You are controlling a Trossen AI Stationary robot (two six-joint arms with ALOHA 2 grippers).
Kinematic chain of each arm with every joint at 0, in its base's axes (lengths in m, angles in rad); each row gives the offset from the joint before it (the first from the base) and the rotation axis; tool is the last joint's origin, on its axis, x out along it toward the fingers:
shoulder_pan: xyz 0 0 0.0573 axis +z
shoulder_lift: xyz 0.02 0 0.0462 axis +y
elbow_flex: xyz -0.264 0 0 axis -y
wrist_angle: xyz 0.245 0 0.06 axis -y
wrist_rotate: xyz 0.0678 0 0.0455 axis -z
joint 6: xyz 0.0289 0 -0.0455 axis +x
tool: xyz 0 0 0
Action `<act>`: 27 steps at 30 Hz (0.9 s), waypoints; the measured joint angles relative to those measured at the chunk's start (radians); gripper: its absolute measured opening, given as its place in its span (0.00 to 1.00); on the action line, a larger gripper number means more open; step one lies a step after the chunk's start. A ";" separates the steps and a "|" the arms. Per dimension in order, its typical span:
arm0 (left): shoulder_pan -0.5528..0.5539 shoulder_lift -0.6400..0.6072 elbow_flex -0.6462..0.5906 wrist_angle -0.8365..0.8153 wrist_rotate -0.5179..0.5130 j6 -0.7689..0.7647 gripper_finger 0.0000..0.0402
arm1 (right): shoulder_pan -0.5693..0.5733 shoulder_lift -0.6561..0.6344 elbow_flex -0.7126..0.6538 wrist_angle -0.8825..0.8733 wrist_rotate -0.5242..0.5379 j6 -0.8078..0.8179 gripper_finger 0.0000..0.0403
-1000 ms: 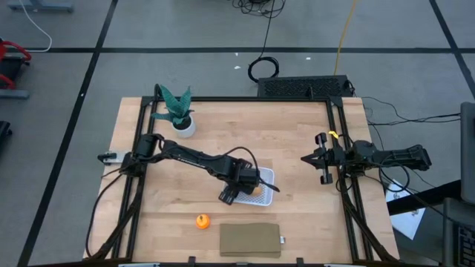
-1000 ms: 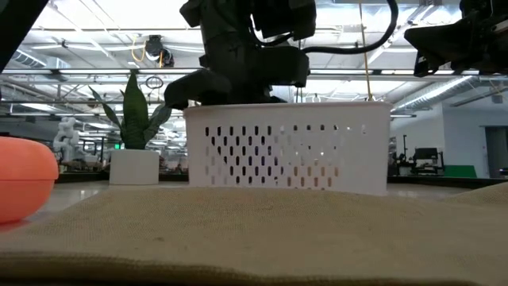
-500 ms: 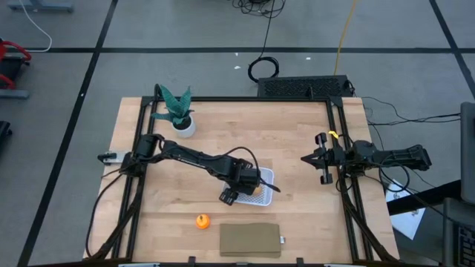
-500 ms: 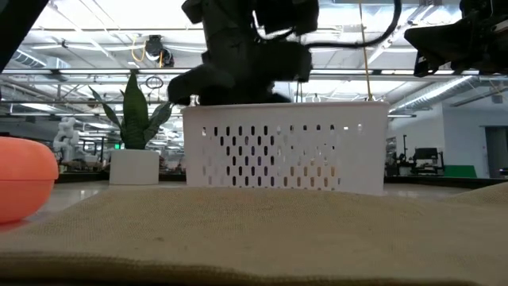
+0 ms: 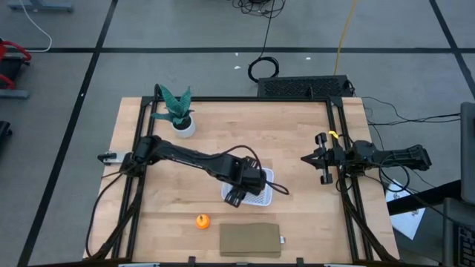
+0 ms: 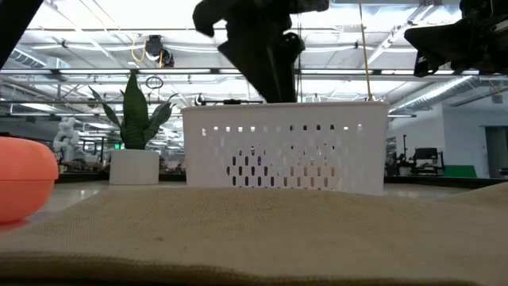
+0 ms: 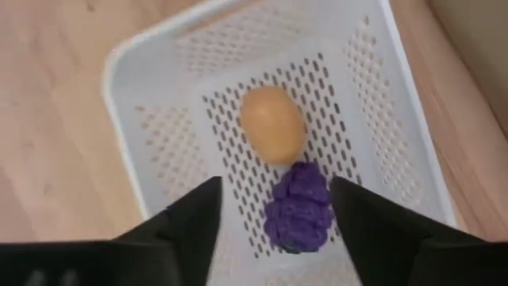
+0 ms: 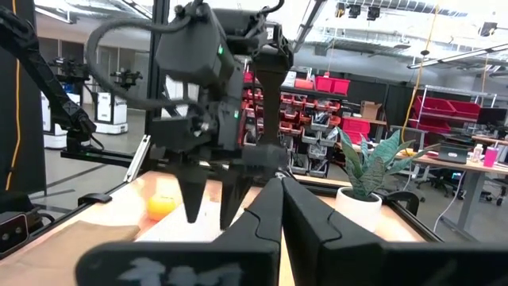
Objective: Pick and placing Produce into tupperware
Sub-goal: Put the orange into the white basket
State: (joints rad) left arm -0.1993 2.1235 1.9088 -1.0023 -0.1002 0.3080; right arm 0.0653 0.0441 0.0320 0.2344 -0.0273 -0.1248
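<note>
The white tupperware [image 5: 260, 194] stands near the table's middle, its perforated wall showing in the low view [image 6: 286, 155]. In it lie the tan-yellow lump [image 7: 272, 124] and the purple cluster [image 7: 300, 208], both on the mesh bottom. My left gripper [image 5: 239, 194] hangs open above it, pointing down, its fingers [image 7: 190, 226] on either side of the cluster without touching it. The orange ball [image 5: 202, 220] sits on the table near the front edge, left of the tupperware. My right gripper [image 5: 320, 159] waits shut at the table's right side.
A green-leaved plant in a white pot [image 5: 179, 113] stands at the far left. A flat brown slab [image 5: 250, 239] lies at the near edge, right of the orange ball [image 6: 24, 179]. Black frame rails run along the table's left and right sides.
My left gripper has risen from inside the tupperware, below its rim, and tipped to point more steeply down, shifting slightly toward the table's right. In the low view the dark mass behind the tupperware's upper holes has cleared.
</note>
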 joint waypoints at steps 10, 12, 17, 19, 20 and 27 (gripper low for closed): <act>0.000 -0.011 0.017 -0.156 -0.006 -0.063 0.03 | 0.000 0.000 0.000 0.000 0.000 0.000 0.00; -0.001 -0.011 0.017 -0.174 -0.006 -0.079 0.04 | 0.000 0.000 0.000 0.000 0.000 0.000 0.00; -0.017 -0.018 0.016 -0.169 -0.008 -0.043 0.03 | 0.000 0.000 0.000 0.000 0.000 0.003 0.00; -0.026 -0.029 0.016 -0.151 -0.007 -0.012 0.01 | 0.000 0.000 0.000 0.000 0.000 0.004 0.00; -0.030 -0.039 0.016 -0.135 -0.009 0.002 0.01 | 0.000 0.000 0.000 0.000 0.000 0.004 0.00; -0.031 -0.115 0.016 -0.101 -0.067 -0.034 0.01 | 0.000 0.000 0.000 -0.001 0.000 0.004 0.00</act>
State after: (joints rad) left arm -0.2306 2.0082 1.9244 -1.1030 -0.1675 0.2744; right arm 0.0652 0.0444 0.0321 0.2338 -0.0275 -0.1207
